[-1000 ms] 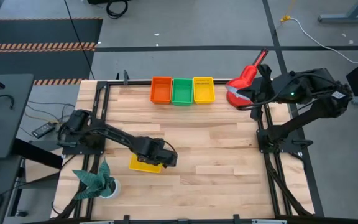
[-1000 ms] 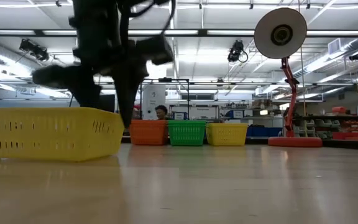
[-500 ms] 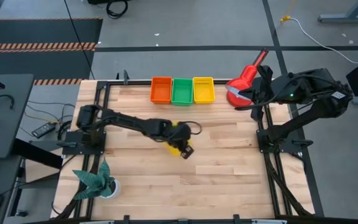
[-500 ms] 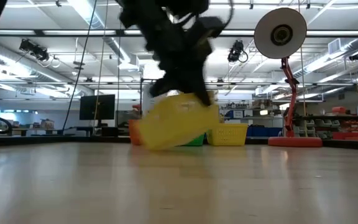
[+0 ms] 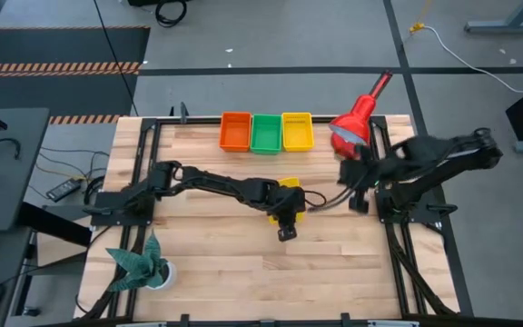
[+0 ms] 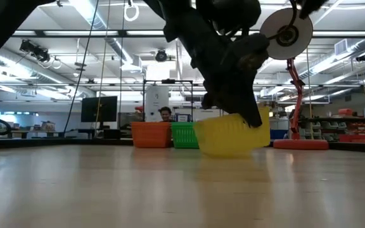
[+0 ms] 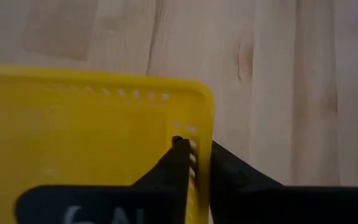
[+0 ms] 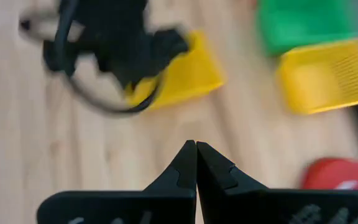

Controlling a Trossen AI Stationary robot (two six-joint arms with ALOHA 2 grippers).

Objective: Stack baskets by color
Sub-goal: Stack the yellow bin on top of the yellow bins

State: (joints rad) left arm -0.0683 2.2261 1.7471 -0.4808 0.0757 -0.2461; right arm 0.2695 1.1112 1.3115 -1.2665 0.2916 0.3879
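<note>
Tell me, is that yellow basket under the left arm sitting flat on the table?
No, it is tipped. The low view shows the yellow basket slanted, and the left gripper pinches its wall.

Perforated yellow plastic basket [image 7: 92,143] over pale, smooth-grained wooden table [image 5: 334,263]

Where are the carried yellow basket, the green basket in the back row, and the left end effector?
carried yellow basket [image 6: 230,134]: low view, its side wall.
green basket [image 5: 265,133]: high view, its inner floor.
left end effector [image 7: 197,152]: left wrist view, between fingertips clamping the basket's wall.
</note>
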